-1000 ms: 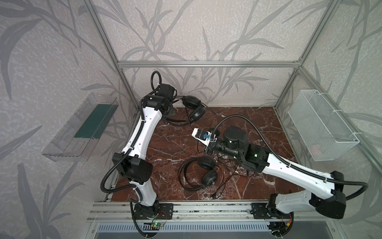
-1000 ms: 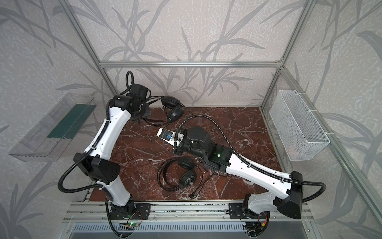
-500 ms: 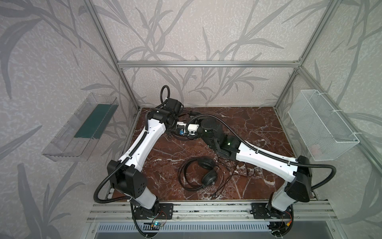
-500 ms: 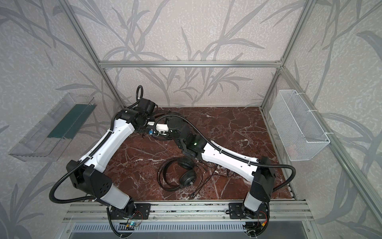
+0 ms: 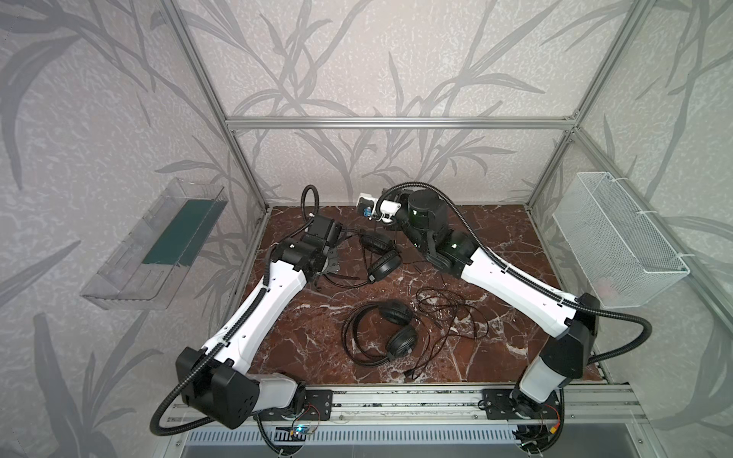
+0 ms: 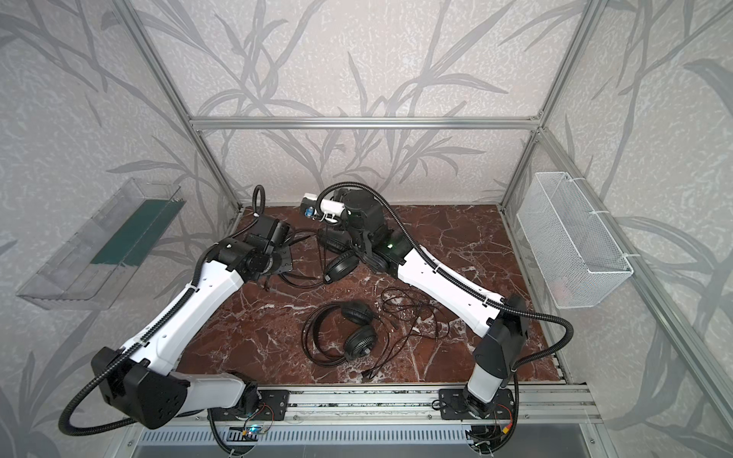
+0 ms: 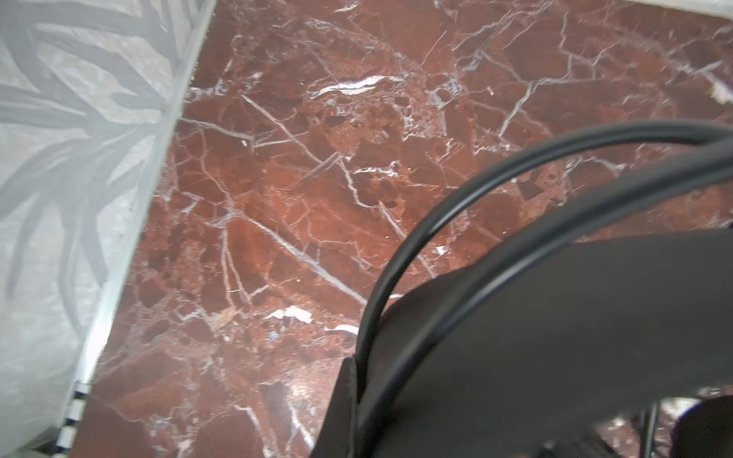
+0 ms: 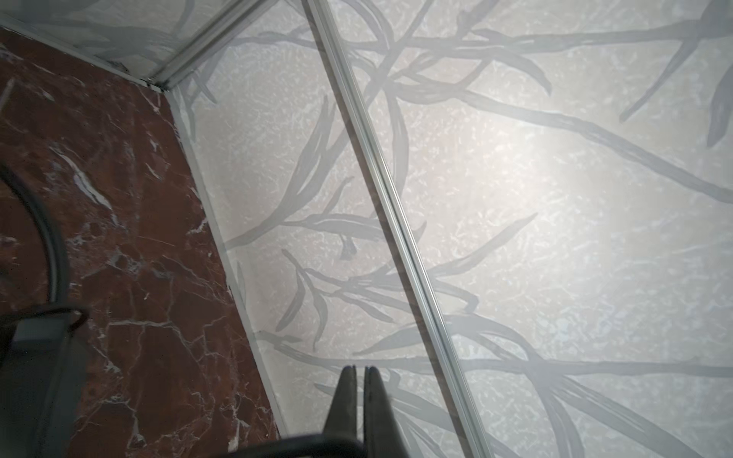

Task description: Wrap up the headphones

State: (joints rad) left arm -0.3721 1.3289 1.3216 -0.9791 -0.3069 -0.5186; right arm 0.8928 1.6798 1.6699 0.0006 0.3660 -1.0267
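Headset headband (image 7: 400, 253) clamped in L gripper (image 7: 355, 368); R gripper (image 8: 360, 376) clenched on nothing, close by.

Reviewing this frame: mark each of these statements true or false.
1. Two black headsets are in view. True: a rear headset and a front headset.
2. The front headset's cable is wound neatly around it. False: the loose cable lies in a tangle beside it on the marble table.
3. The right gripper stands wide open. False: its fingers are closed together, pointing at the wall.
4. A wire basket hangs on the right wall. True.
5. One headset lies in the clear tray. False: neither headset is in it.
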